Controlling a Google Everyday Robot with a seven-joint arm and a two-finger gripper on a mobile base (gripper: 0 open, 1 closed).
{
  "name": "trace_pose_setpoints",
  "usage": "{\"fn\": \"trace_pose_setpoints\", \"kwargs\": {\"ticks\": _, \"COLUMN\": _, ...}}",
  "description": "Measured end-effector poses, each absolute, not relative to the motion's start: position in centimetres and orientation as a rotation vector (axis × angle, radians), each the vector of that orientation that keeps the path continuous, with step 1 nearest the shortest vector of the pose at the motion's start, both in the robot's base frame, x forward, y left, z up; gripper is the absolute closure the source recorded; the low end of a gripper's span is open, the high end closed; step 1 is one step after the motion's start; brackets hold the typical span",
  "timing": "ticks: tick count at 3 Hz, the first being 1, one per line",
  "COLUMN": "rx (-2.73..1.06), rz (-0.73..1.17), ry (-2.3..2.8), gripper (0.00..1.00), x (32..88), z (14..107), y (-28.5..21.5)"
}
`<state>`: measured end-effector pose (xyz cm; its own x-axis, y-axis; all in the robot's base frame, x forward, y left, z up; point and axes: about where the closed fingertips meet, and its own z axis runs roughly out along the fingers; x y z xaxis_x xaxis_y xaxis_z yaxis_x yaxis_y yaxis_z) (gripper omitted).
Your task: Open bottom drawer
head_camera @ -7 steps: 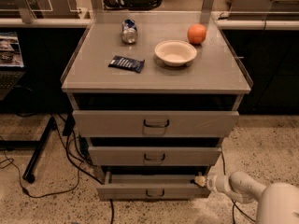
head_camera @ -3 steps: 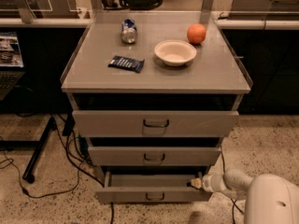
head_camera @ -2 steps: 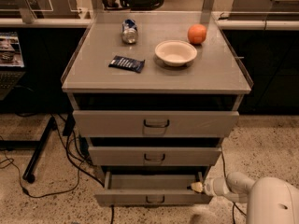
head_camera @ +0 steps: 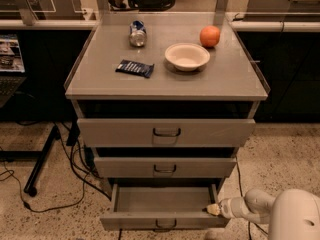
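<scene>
The bottom drawer (head_camera: 165,219) of the grey cabinet is pulled out, and its plain grey tray (head_camera: 162,199) shows empty. Its small dark loop handle (head_camera: 165,225) sits on the narrow front near the frame's lower edge. My gripper (head_camera: 212,209) is at the drawer's right front corner, its pale tip reaching over the right wall against the inside of the drawer front. The white arm (head_camera: 265,209) reaches in from the lower right. The mid-sized drawer front (head_camera: 165,167) and the tall top drawer front (head_camera: 166,132) stand above it, each out a little.
On the cabinet top (head_camera: 100,74) lie a crushed can (head_camera: 136,33), a dark snack packet (head_camera: 134,68), a white bowl (head_camera: 187,56) and an orange (head_camera: 210,36). A black stand leg (head_camera: 42,156) and cables (head_camera: 75,159) lie on the speckled floor at left.
The bottom drawer has slid further out, showing more of its tray. My gripper has moved forward with the drawer's right front corner.
</scene>
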<state>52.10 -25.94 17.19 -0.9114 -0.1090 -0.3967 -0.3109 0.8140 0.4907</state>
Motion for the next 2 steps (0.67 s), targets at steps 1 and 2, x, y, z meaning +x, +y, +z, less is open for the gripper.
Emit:
{"fn": "trace_pose_setpoints", "kwargs": {"ticks": 1, "rx": -0.325, "rz": 0.841, "ry": 2.681, "gripper": 1.0, "x": 49.4, "z": 17.5, "y": -26.1}}
{"fn": "trace_pose_setpoints", "kwargs": {"ticks": 2, "rx": -0.315, "rz": 0.899, "ry": 2.687, "gripper": 1.0, "x": 46.2, "z": 18.7, "y": -26.3}}
